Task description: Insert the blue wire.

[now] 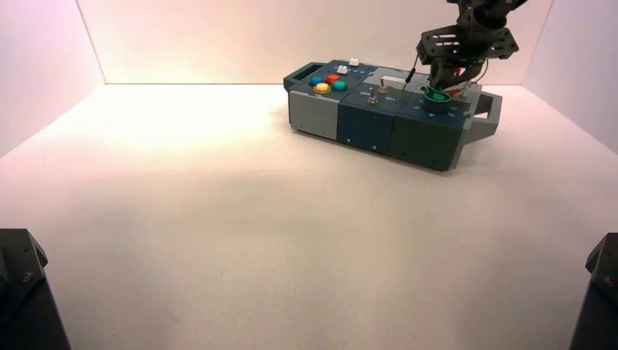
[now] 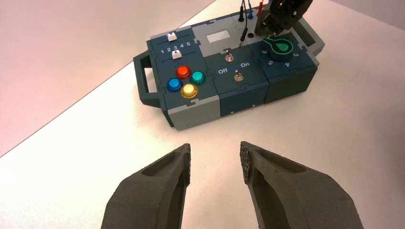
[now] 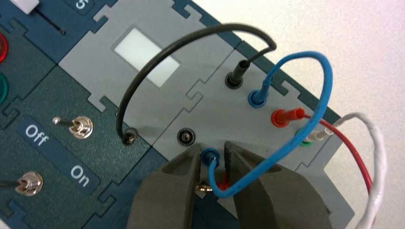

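The blue wire [image 3: 326,90] arches up over the grey panel of the box [image 1: 368,127]. One end sits in a blue socket [image 3: 257,98] at the far row. Its darker blue plug [image 3: 209,156] stands end-down on the panel between the fingers of my right gripper [image 3: 213,146]. The jaws are open: one finger is close against the plug and a gap shows on the other side. In the high view the right gripper [image 1: 438,84] hangs over the box's back right part. My left gripper [image 2: 216,153] is open and holds nothing, well up over the table in front of the box.
A black wire loop [image 3: 167,52], a red wire [image 3: 288,116] and a white wire [image 3: 377,143] crowd round the blue one. An unfilled socket [image 3: 186,136] lies beside the plug. Two toggle switches [image 3: 81,127], a green knob [image 2: 280,46] and coloured buttons [image 2: 184,81] sit nearer the front.
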